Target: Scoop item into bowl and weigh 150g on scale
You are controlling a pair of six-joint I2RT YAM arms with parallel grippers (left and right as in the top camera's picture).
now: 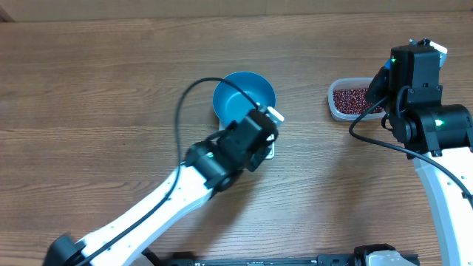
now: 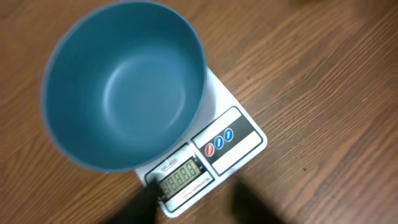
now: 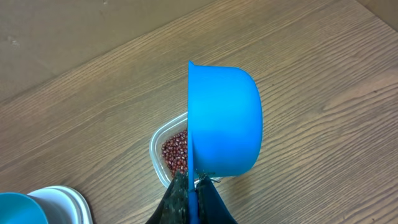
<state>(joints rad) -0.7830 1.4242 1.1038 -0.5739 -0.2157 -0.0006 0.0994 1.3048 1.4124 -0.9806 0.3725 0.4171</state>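
- Your left gripper [image 2: 196,210] hangs over the front edge of the scale [image 2: 239,152]. Its two dark fingers [image 2: 146,205] show blurred at the bottom of the left wrist view, standing apart with nothing between them.
- From overhead, that left gripper [image 1: 255,140] covers most of the scale, just beside the near rim of the bowl [image 1: 244,96].
- The bowl [image 2: 124,87] sits on the scale, covering its rear part. You can see its smooth blue inside, and there are no beans in it.
- The scale's display [image 2: 180,174] is lit and shows a row of digits. You cannot read the value surely from here. Small round buttons [image 2: 217,142] sit beside it on the front strip.
- Your right gripper [image 3: 193,186] is clamped narrowly on the thin handle of a blue scoop [image 3: 224,121]. The scoop is turned on its side with its rim edge-on to the camera, so you cannot tell what is in it.
- The beans [image 3: 176,149] lie in a clear tub [image 3: 153,146] directly below the scoop. Overhead, the tub [image 1: 332,103] rests on the table [image 1: 89,89], well apart from the bowl on its right side, with the right arm beside it.
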